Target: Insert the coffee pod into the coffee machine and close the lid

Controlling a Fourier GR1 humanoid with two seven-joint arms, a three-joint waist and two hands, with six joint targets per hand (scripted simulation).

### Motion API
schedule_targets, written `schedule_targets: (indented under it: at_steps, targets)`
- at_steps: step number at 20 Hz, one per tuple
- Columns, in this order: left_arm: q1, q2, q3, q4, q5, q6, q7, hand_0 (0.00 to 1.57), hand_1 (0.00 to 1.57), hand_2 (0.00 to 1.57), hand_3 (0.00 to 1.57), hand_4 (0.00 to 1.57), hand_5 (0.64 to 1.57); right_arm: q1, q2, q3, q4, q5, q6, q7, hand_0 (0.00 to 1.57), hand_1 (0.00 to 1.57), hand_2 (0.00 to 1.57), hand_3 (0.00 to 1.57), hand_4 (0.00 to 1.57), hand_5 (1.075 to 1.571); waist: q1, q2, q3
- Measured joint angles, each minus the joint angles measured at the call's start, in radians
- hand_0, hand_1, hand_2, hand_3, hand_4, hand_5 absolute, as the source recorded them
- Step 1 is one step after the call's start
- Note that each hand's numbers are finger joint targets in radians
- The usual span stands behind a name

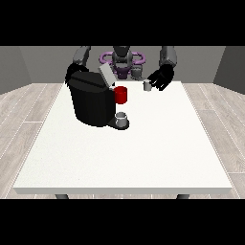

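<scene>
A black coffee machine (pixel 91 103) stands on the left half of the white table (pixel 143 153), its grey lid (pixel 106 75) tilted up and open. A red part (pixel 121 94) shows at its front, and a small grey cup (pixel 121 118) sits on its drip base. The small grey coffee pod (pixel 147 85) is near the table's far edge, in the fingers of the hand at the view's right (pixel 161 77), which curl round it. The hand at the view's left (pixel 72 72) lies behind the machine's top and is mostly hidden.
The table's near edge (pixel 124 190) runs across the lower part of the view. The robot's torso (pixel 122 60) sits behind the far edge, between the two arms. A wooden floor surrounds the table.
</scene>
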Motion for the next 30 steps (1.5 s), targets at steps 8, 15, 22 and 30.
schedule_targets:
  at_steps: [8,15,22,30]
  targets:
    - [-0.132,0.067,0.061,0.011,0.009,-0.037,0.035,1.07,1.07,1.22,1.23,0.52,1.571,-0.019,0.017,0.029,-0.033,0.0,0.016,-0.024,0.0,0.0,0.0,0.0,0.53,1.571,-0.067,0.048,-0.0001]
    - [-0.262,0.108,0.113,0.028,0.025,-0.063,0.094,1.26,1.26,1.29,1.22,0.47,1.571,-0.062,0.018,0.045,-0.054,0.015,0.004,-0.006,0.0,0.0,0.0,0.0,0.51,1.571,-0.117,0.09,0.0001]
    - [-0.327,0.106,0.12,0.046,0.017,-0.066,0.117,1.26,1.26,1.31,1.24,0.51,1.571,-0.083,0.017,0.062,-0.096,0.038,-0.02,0.038,0.0,0.0,0.0,0.0,0.48,1.571,-0.156,0.11,0.0001]
    - [-0.369,0.107,0.12,0.06,0.0,-0.055,0.117,1.29,1.29,1.32,1.22,0.5,1.571,-0.109,-0.005,0.035,-0.115,0.028,-0.018,0.039,0.0,0.0,0.0,0.0,0.52,1.571,-0.17,0.158,0.0002]
